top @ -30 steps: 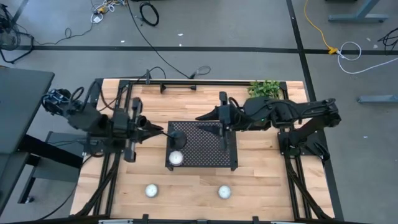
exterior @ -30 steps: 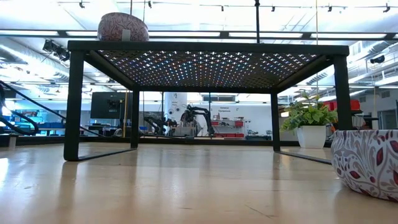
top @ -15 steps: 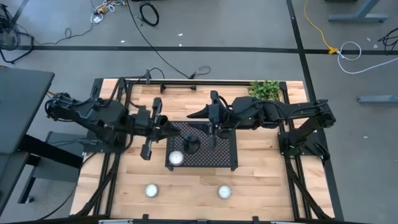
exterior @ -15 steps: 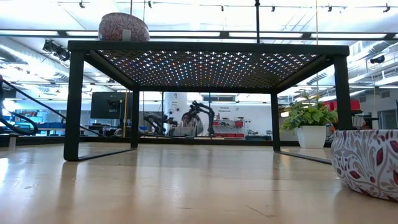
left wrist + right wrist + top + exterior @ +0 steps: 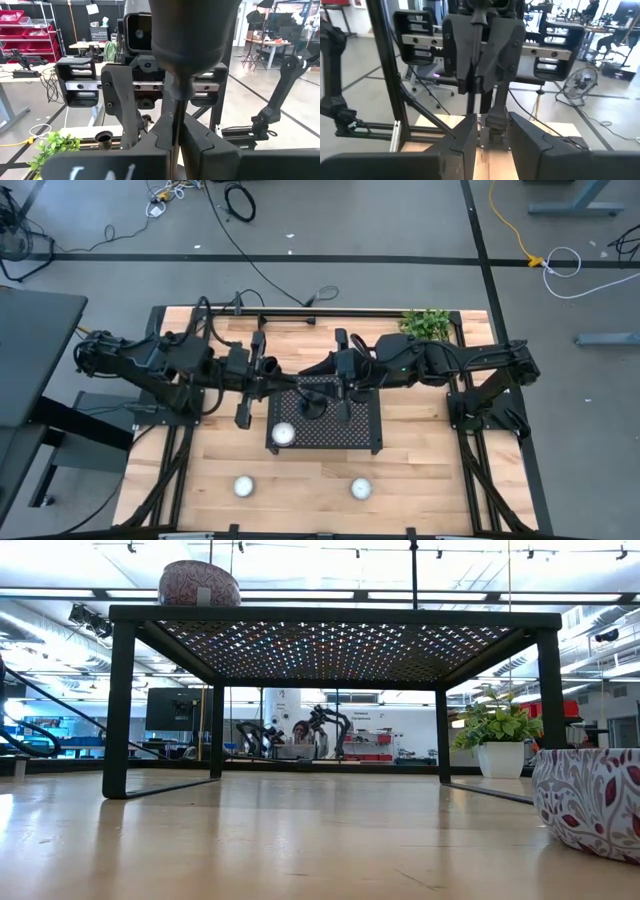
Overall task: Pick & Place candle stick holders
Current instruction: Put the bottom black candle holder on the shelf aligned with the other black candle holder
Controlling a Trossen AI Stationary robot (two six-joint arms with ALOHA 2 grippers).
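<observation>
Both arms have swung in over the last second, and now they're nose to nose above the back edge of the tray. Left gripper is pinched tight on the thin stem of one candle holder, which rode in with it and now hangs nearer the middle of the tray instead of over its left part. Right gripper faces it just beside (can't tell if it has hold of anything). My guess is a handover or a drop onto the tray is next.
</observation>
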